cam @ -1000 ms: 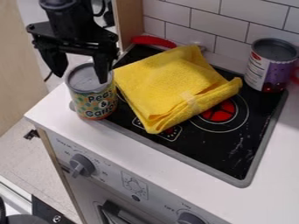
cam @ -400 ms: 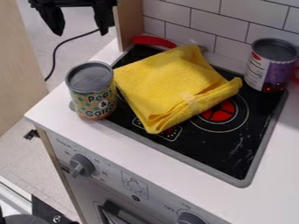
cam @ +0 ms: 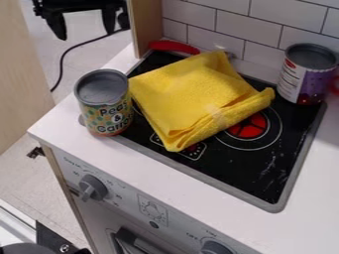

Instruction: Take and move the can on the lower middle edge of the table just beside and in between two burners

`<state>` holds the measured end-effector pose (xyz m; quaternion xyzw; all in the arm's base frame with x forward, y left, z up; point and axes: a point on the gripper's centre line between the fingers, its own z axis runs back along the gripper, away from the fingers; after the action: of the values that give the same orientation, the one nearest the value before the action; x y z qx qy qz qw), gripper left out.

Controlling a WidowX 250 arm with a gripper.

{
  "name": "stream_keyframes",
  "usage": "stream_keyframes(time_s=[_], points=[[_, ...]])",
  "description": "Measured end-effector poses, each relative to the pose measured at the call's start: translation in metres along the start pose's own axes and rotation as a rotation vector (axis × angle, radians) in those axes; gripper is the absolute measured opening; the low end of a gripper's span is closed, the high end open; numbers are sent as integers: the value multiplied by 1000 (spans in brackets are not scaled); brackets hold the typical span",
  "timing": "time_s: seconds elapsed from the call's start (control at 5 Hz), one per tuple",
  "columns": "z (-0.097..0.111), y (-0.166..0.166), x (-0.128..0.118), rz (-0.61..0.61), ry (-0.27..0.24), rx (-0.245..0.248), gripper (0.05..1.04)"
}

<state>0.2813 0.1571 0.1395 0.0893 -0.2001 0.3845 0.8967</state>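
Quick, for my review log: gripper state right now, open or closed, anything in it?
Black two-finger gripper: open, fingers spread, holding nothing; the gray-lidded can with the green-and-orange label stands apart from it.

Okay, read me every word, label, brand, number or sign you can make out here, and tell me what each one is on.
"Peas & Carro…", on the left can; the last word's end curves out of sight.
Purple-and-white can: label print too small to read.
Left knob: marks around it too small to read with certainty.
Right knob: marks around it also too small.
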Motion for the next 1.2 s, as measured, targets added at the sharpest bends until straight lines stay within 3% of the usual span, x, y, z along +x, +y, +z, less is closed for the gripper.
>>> stream_keyframes(time_s=[0.2, 0.4, 0.8, 1.2], points=[[-9, 5, 14, 208, -36, 57, 997], [-17, 5, 19, 230, 19, 102, 997], [-23, 13, 20, 238, 154, 92, 997], [-24, 18, 16, 271, 184, 97, 997]])
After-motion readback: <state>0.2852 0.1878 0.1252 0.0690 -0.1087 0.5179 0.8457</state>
